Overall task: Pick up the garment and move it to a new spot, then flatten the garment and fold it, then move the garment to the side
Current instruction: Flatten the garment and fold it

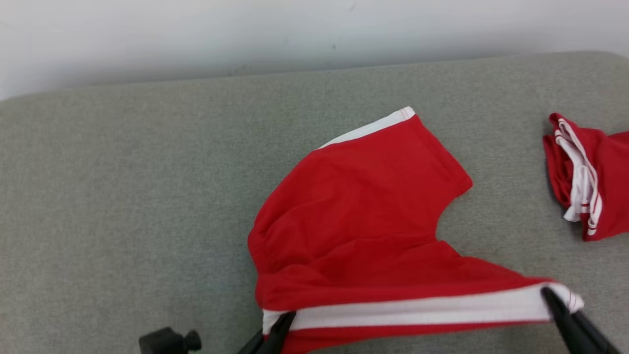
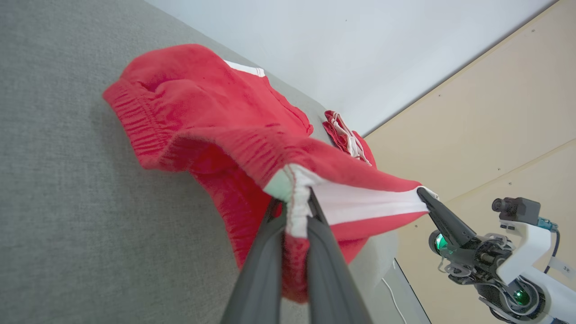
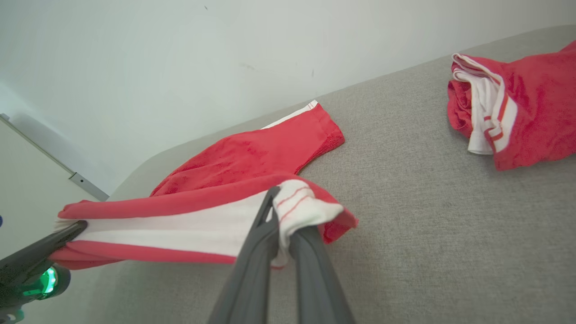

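Surface: grey fabric pad (image 1: pixel 123 196), spans left to right; pale wall at the far edge.
Garment: red shorts (image 1: pixel 363 206), centre-right. Far leg lies on pad; near edge w/ white stripe (image 1: pixel 417 310) is lifted and pulled taut betw. both grippers.
Other item: 2nd red-white piece (image 1: pixel 589 182), bunched, far right, well apart from garment.
L gripper (image 1: pixel 285 319): near, centre-left; fingers pinched tight on left end of stripe, by the waistband.
R gripper (image 1: pixel 549 295): near right; fingers clamped on right end of stripe, at the hem.
Stage (judged): mid-carry or spread, not flat yet.
Risk 1: thin pinch on an edge; a quick pull could slip cloth out of one side.
Risk 2: far leg drags on pad, so it may roll under and crease.
Risk 3: drifting right could land it on 2nd piece.
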Robot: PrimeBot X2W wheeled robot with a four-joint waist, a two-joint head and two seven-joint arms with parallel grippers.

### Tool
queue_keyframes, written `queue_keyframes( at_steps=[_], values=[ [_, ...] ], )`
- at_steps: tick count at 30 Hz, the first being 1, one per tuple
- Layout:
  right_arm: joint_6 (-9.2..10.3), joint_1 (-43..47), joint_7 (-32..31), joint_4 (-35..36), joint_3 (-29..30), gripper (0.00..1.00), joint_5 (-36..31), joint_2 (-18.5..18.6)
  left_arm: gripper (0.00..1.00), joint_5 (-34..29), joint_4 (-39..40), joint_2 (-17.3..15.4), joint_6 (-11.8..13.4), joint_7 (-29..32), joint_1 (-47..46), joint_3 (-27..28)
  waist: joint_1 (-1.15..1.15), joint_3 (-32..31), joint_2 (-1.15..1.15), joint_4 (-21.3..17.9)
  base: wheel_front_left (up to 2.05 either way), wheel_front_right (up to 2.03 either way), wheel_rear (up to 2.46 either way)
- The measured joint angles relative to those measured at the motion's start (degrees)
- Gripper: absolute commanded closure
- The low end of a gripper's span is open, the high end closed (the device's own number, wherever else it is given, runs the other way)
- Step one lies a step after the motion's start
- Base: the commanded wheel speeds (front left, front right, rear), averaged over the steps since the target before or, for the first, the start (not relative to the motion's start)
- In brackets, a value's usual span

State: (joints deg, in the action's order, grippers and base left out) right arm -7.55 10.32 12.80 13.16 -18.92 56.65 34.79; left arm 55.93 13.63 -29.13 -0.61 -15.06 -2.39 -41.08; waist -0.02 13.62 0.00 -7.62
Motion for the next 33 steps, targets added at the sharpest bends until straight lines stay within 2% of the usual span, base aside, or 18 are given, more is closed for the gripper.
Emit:
queue_keyframes(
  at_steps=[5,8,14,17,21,25,33],
  values=[
    [0.00,-10.7,-5.6,-1.8,0.2,1.00,1.0,2.0,1.00,2.8,0.1,1.8,-2.2,2.2,-5.4,0.8,0.01,2.5,0.00,1.9,0.00,0.00,0.00],
    [0.00,-17.8,-9.4,-4.0,0.2,1.00,3.4,2.9,1.00,6.4,0.0,4.6,-2.8,3.7,-9.5,1.9,0.01,4.1,0.00,3.7,0.00,0.00,0.00],
    [0.00,-31.1,-16.6,-9.8,-0.5,1.00,6.8,3.2,1.00,11.7,-3.6,9.9,-2.6,8.7,-19.2,3.1,0.02,8.1,0.00,7.7,0.00,0.00,0.00],
    [0.00,-36.8,-18.8,-13.0,-0.7,1.00,7.0,3.1,1.00,11.6,-6.9,11.7,-2.3,10.0,-23.7,2.7,0.03,10.4,0.00,9.4,0.00,0.00,0.00],
    [0.00,-42.4,-21.9,-16.7,-1.5,1.00,7.2,2.8,1.00,10.5,-12.1,14.8,-1.6,9.9,-28.1,2.8,0.03,13.1,0.00,11.7,0.00,0.00,0.00],
    [0.00,-46.6,-24.1,-20.2,-2.4,1.00,6.4,2.9,1.00,10.3,-16.7,17.9,-2.1,9.3,-31.4,2.9,0.03,15.2,0.00,13.9,0.00,0.00,0.00],
    [0.00,-51.0,-24.9,-23.5,-4.4,1.00,5.4,2.4,1.00,10.5,-23.0,21.4,-3.4,8.4,-35.2,2.6,0.03,17.0,0.00,16.0,0.00,0.00,0.00]
  ],
)
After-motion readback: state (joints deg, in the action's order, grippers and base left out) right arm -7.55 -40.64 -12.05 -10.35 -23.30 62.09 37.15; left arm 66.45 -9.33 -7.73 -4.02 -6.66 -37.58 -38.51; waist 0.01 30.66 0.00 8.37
